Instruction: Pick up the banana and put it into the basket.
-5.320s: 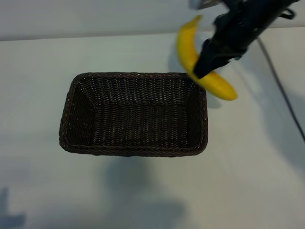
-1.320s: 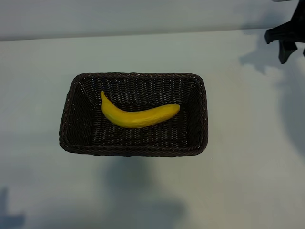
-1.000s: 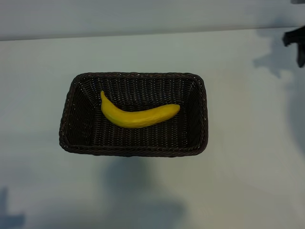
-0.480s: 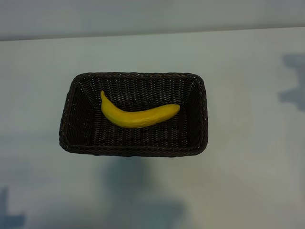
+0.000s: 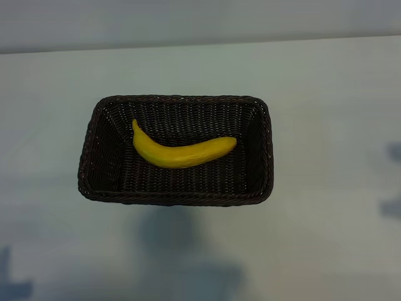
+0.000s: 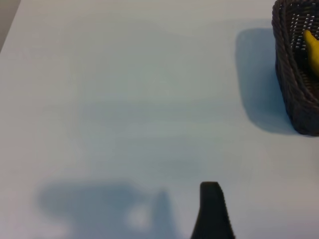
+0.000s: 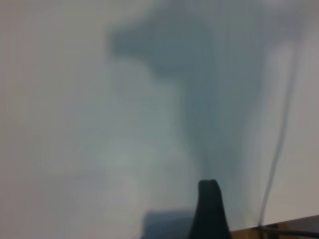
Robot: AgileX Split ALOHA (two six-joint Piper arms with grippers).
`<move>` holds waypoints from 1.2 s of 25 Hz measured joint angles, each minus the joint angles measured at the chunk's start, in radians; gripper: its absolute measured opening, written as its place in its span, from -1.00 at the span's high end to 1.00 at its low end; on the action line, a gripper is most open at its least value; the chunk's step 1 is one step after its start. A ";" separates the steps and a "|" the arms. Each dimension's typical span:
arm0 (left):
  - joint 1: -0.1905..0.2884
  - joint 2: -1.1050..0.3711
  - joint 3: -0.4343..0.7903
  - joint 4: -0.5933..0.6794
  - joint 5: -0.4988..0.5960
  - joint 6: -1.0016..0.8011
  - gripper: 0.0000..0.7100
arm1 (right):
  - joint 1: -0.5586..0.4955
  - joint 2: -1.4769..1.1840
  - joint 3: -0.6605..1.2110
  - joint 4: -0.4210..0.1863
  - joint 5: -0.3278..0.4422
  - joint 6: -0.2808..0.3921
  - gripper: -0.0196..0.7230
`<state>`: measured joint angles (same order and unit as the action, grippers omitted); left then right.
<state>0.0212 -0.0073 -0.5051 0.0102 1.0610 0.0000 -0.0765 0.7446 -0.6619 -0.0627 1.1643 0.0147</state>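
We saw the rectangular dark-brown woven wicker basket (image 5: 175,150) standing near the middle of the pale, matte tabletop (image 5: 326,94), closer to its left edge than its right. Its corners were rounded, its sides sloped inward toward a flat woven floor, and a braided rim ran all the way round. Inside it lay the single curved bright-yellow banana (image 5: 182,150), flat on the basket's floor, its narrow stem end pointing toward the basket's far left corner and its blunt end toward the right wall. The skin looked smooth and unmarked, and the fruit spanned roughly half the basket's length, its stem end touching the far long wall.

Neither arm appeared in the exterior view. In the left wrist view we noted one dark fingertip of the left gripper (image 6: 212,211) above bare tabletop, well apart from the basket's corner (image 6: 296,74), where a sliver of banana (image 6: 313,50) showed over the rim. The right wrist view showed one dark fingertip of the right gripper (image 7: 209,209) over bare tabletop near its edge. Both grippers stood with fingers spread, holding nothing.
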 joint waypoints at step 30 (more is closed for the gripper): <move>0.000 0.000 0.000 -0.002 0.000 0.000 -0.52 | -0.040 -0.751 0.176 0.003 -0.083 0.019 -0.50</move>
<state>0.0212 -0.0073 -0.5051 0.0077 1.0610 0.0000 -0.1162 -0.0065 -0.4858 -0.0593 1.0808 0.0341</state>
